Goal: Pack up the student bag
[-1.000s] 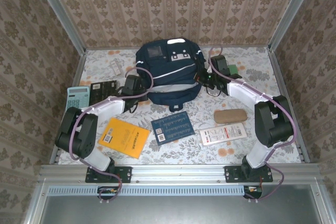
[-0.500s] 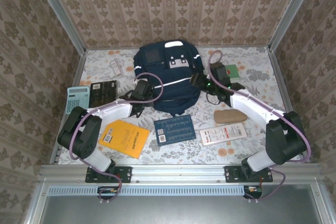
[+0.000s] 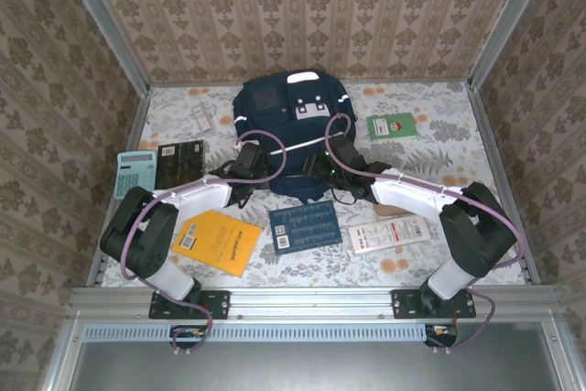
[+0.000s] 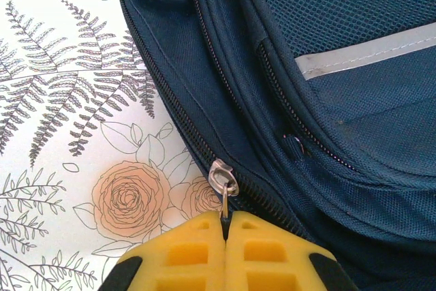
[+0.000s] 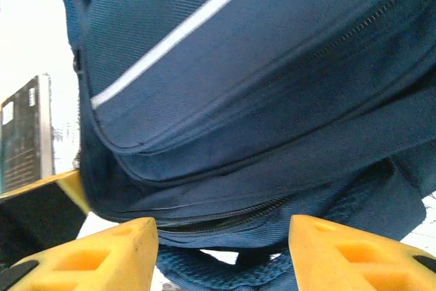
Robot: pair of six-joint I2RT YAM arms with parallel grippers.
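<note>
Bag: the student bag [image 3: 291,130] lies flat at the far middle of the surface [image 3: 439,139], front face up. Its top is toward the arm bases and its bottom edge toward the back wall, so the long axis runs away from the robot.
Left hand: the left hand [image 4: 224,221] is clenched on the tab of the metal zipper pull [image 4: 223,180] high on the bag's left flank, with the fingertips pressed together.
Right hand: the right hand [image 5: 221,231] is released, jaws well apart either side of the bag's top edge, and nothing is gripped.
Deciding relation: the zipper track runs along the side seam past the pull, slanting away from the left hand toward the bag's bottom. Any drag has to follow that seam line rather than lift off it. The left hand already has the pull; the right sits at the top edge, placed to brace.
Bag contents: no opening shows by the slider, and the front pocket zip looks shut. The inside is hidden, so I cannot tell what it holds.
Waiting items: a yellow book [image 3: 217,240], a blue book [image 3: 302,224] and a white-and-red packet [image 3: 389,234] lie near the arms. A teal calculator [image 3: 135,171] is at the left, and a green card [image 3: 392,125] is right of the bag.
Stage: probably unzipping—packing not yet begun.
</note>
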